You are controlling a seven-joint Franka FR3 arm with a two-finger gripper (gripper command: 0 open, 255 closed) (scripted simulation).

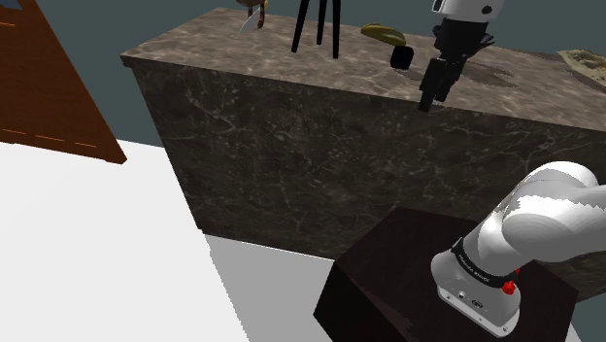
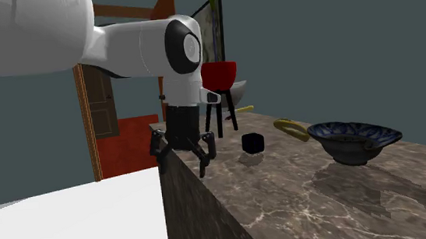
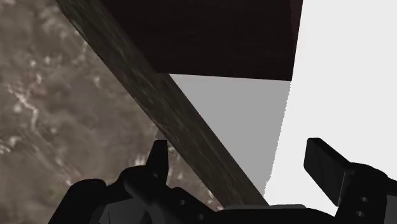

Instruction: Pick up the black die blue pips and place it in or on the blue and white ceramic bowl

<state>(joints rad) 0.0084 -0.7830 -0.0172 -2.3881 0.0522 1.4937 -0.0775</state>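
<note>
Over bench (image 2: pixel 304 201) edge, tool (image 2: pixel 182 162) fingers apart, empty; black die (image 2: pixel 252 143) between tool and bowl (image 2: pixel 351 152).

The black die (image 2: pixel 252 143) sits on the dark marbled counter (image 2: pixel 304 201). The gripper (image 2: pixel 182 166) hangs to the second exterior view's left of the die, at the counter's edge, with its fingers spread apart and nothing between them. The blue and white bowl (image 2: pixel 355 139) stands to the view's right of the die, well apart from it. A yellow banana (image 2: pixel 288 127) lies beyond the die, toward the bowl. A black-legged stand (image 2: pixel 220 116) carrying a red pot (image 2: pixel 219 71) stands behind the die.
</note>
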